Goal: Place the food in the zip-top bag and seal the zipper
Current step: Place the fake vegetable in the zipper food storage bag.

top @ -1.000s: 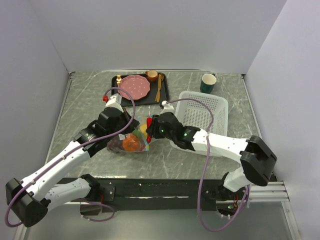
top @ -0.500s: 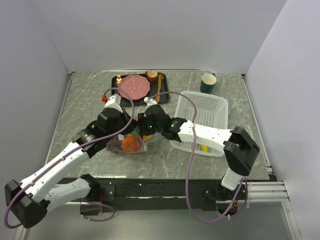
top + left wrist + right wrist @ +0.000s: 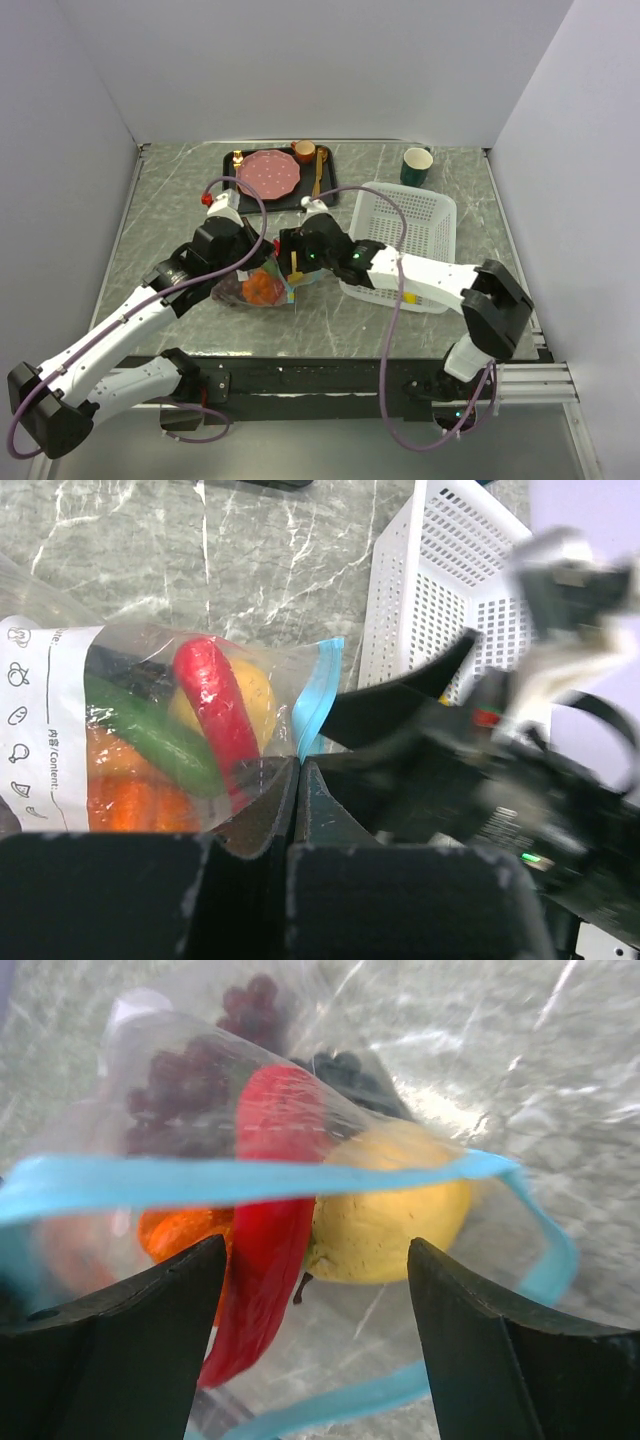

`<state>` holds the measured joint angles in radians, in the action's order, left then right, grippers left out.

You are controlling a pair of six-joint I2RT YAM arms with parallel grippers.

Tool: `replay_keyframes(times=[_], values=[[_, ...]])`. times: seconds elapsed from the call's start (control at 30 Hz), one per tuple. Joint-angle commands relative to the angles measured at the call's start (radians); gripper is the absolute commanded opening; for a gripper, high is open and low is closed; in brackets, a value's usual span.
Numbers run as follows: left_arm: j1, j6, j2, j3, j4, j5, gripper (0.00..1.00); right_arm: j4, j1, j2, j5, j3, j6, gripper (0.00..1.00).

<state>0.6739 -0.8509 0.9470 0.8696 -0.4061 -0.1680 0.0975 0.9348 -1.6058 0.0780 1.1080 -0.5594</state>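
The zip-top bag lies on the table, a little left of the middle and closer to the near edge than to the far edge. Inside it are seen the grapes, the red chili, the lemon and the orange fruit, all pressed close together. The zipper is not sealed: its two teal-blue strips stand apart, and the mouth faces the right edge of the table. The left gripper has its fingers pressed together, with a fold of the clear plastic pinched between them just beside the zipper. The right gripper is at the mouth with its fingers spread wide, one on each side of the opening, and they hold nothing. The white basket stands near the bag, toward the right edge. Near the far edge are the black tray with the pink plate and, toward the far right corner, the green cup.
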Motion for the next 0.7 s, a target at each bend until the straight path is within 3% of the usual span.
replay_keyframes(times=[0.0,0.03,0.2,0.23,0.33,0.43,0.67], values=[[0.003,0.009,0.009,0.009,0.049,0.005,0.01,-0.056,-0.028,0.135,0.046,-0.049,0.004,0.75],[0.003,0.010,0.010,0.009,0.047,0.004,0.01,-0.059,-0.040,0.141,0.033,-0.056,0.006,0.65],[0.003,0.012,0.018,0.012,0.050,0.007,0.01,-0.032,-0.050,0.136,-0.011,-0.057,0.013,0.36],[0.003,0.010,0.019,0.012,0.052,0.007,0.01,-0.022,-0.050,0.127,-0.011,-0.050,0.015,0.25],[0.001,0.009,0.021,0.014,0.050,0.007,0.01,0.005,-0.050,0.081,-0.020,-0.019,0.007,0.10],[0.003,0.010,0.016,0.014,0.047,0.002,0.01,0.021,-0.051,0.032,-0.047,0.001,-0.002,0.05],[0.003,0.009,0.001,0.014,0.030,-0.013,0.01,0.019,-0.050,-0.068,-0.112,0.055,-0.014,0.05]])
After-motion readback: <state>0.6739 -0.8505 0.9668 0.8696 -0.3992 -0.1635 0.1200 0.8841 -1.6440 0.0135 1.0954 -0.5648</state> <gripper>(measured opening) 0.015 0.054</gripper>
